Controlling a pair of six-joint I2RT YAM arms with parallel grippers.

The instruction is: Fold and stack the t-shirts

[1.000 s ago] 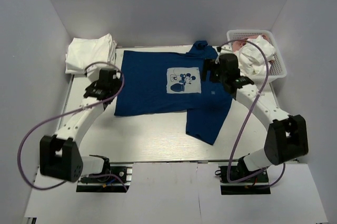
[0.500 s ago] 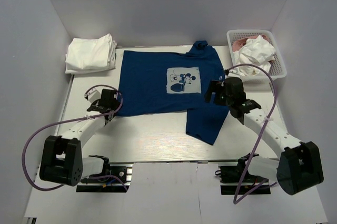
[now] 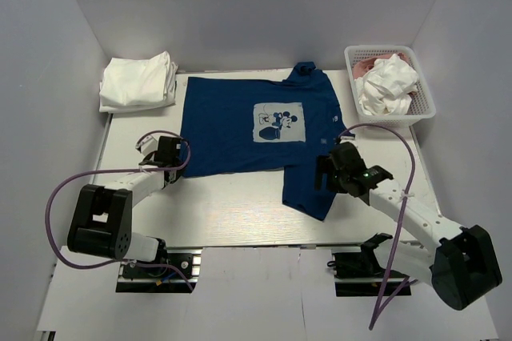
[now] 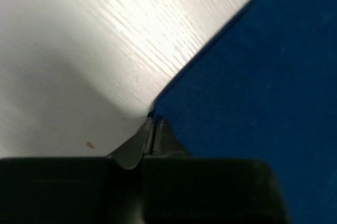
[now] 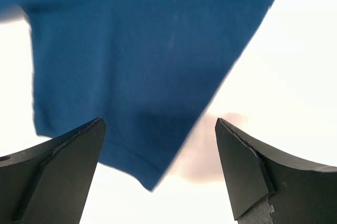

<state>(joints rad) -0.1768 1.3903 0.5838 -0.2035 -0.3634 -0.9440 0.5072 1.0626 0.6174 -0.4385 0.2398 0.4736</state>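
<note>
A navy t-shirt with a white square print lies spread on the table, its right part reaching toward the near edge. My left gripper sits low at the shirt's near-left corner. In the left wrist view its jaws are shut, with the corner of the navy cloth meeting the fingertips. My right gripper hovers open over the shirt's near-right hem; in the right wrist view the navy corner lies between the wide fingers, untouched.
Folded white t-shirts are stacked at the back left. A white lattice basket at the back right holds a crumpled white t-shirt and a pink one. Grey walls close in both sides.
My left gripper has shut at the shirt's near-left corner. The right arm has pulled back from the shirt's upper right to its near-right hem, still open.
</note>
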